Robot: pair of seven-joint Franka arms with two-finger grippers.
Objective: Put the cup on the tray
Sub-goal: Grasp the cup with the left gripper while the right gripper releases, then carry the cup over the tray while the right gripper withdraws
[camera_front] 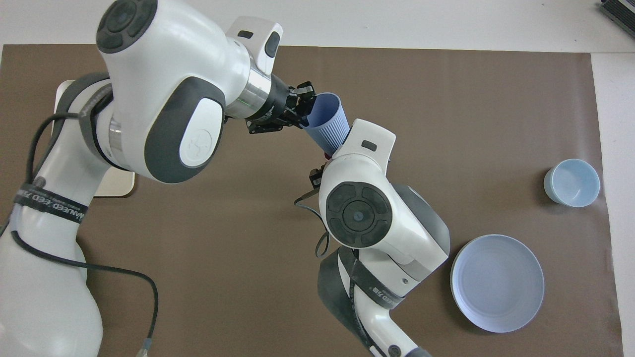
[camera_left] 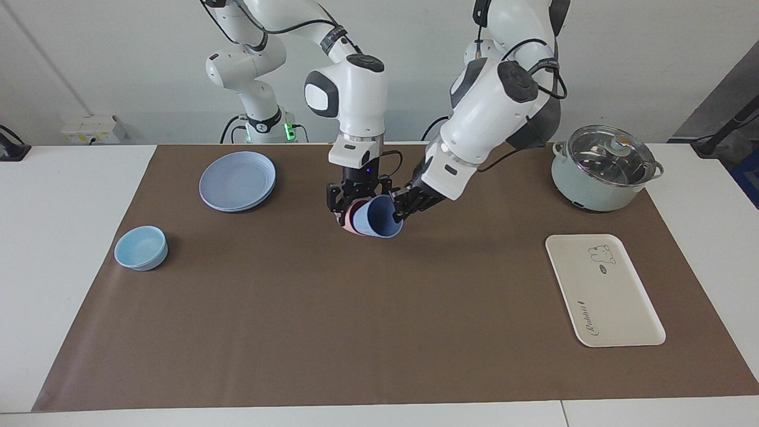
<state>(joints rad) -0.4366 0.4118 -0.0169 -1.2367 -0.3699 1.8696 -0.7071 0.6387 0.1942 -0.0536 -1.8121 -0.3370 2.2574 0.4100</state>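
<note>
The periwinkle-blue cup (camera_left: 379, 217) lies tilted in the air over the middle of the brown mat, its base nested in a salmon-pink tumbler (camera_left: 351, 220). My left gripper (camera_left: 404, 203) is shut on the cup's rim, one finger inside the mouth; this also shows in the overhead view (camera_front: 303, 106) with the cup (camera_front: 327, 124). My right gripper (camera_left: 357, 201) points down at a slant and is shut on the pink tumbler. The cream tray (camera_left: 605, 290) lies at the left arm's end of the mat, bare; in the overhead view (camera_front: 118, 186) my left arm hides most of it.
A pale-green pot with a glass lid (camera_left: 605, 169) stands nearer to the robots than the tray. A round blue plate (camera_left: 237, 181) and a shallow light-blue bowl (camera_left: 141, 248) sit at the right arm's end of the mat.
</note>
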